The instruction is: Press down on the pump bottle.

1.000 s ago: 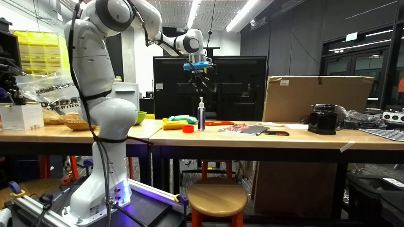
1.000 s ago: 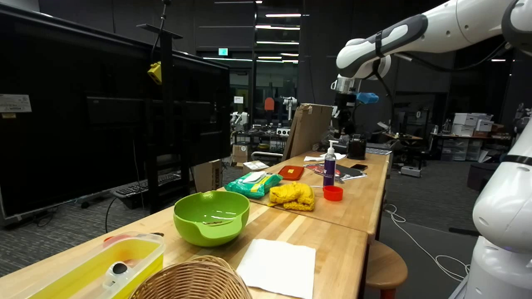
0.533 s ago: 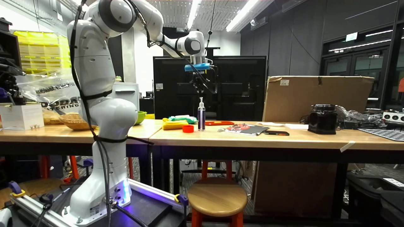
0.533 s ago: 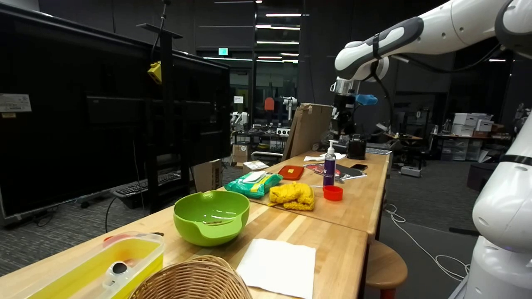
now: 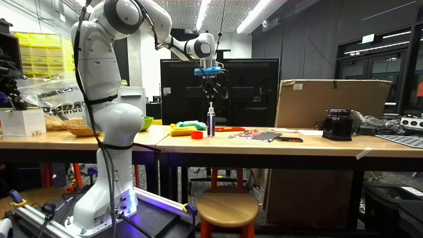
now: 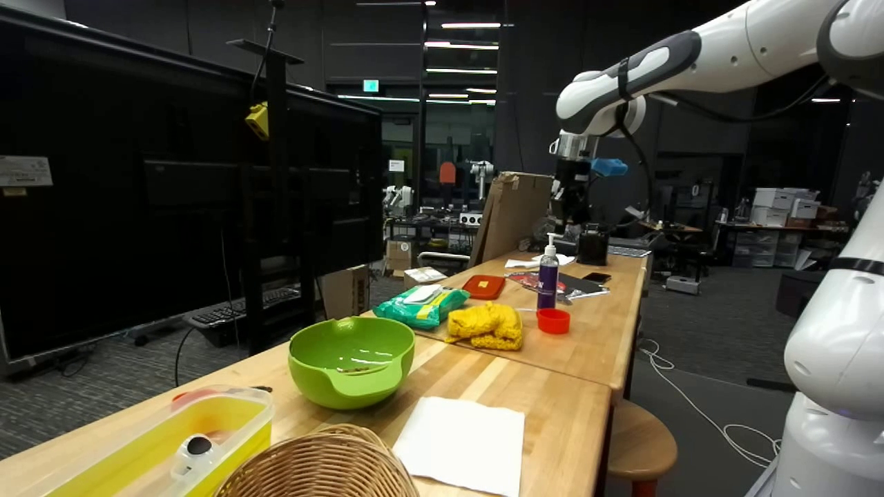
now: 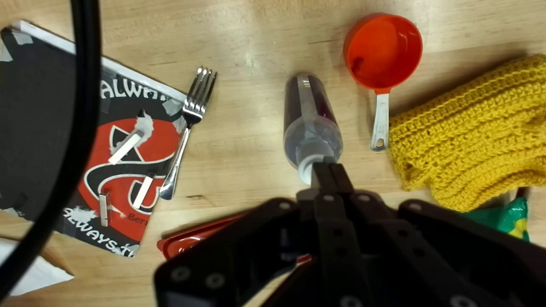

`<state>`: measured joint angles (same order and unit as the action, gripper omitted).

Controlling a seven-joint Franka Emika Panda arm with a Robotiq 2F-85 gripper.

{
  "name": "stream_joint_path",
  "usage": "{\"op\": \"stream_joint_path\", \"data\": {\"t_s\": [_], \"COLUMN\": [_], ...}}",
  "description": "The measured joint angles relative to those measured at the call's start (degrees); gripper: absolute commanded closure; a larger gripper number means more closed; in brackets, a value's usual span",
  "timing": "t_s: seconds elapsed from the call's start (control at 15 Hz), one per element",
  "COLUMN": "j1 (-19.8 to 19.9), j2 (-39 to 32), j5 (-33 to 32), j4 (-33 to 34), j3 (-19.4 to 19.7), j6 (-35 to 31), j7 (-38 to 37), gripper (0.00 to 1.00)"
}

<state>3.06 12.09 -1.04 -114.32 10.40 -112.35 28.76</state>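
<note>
standing upright on the desk (image 5: 231, 145), the pump bottle (image 5: 211, 124) is unmoved, and its white pump head (image 6: 550, 239) sits as high as in the second just past, so i judge the press not yet done. the change is directly over it: the jaws, below the blue piece (image 5: 207, 71) in an exterior view, sink a little over that second and drift slightly right, and now seem to be just above the pump head or on it. they are clenched together with nothing between them, as the wrist view shows, which makes a blunt end for pushing. whether the fingertips (image 7: 325, 179) already touch i cannot tell: they hide part of the pump head in the wrist view and melt into dark surroundings in both exterior views. for the task, i take the approach as nearly over; the next move calls for a straight push down, and off centre it could tip so slender a bottle.

farther out, on the left and apart from the bottle, are the red measuring cup (image 5: 196, 135) and, past it, the yellow knitted cloth (image 6: 485, 326). to the right, the fork (image 7: 187, 128) lies at the edge of the printed sheet (image 7: 158, 138); the red tray (image 6: 483, 286) is on the far side.
</note>
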Motion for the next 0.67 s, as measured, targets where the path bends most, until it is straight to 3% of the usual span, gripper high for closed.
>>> {"op": "stream_joint_path", "data": {"t_s": [0.67], "j1": [0.1], "j2": [-0.5], "j5": [0.0], "j4": [0.6], "j3": [0.0], "j6": [0.4], "j7": [0.0], "gripper": [1.00]}}
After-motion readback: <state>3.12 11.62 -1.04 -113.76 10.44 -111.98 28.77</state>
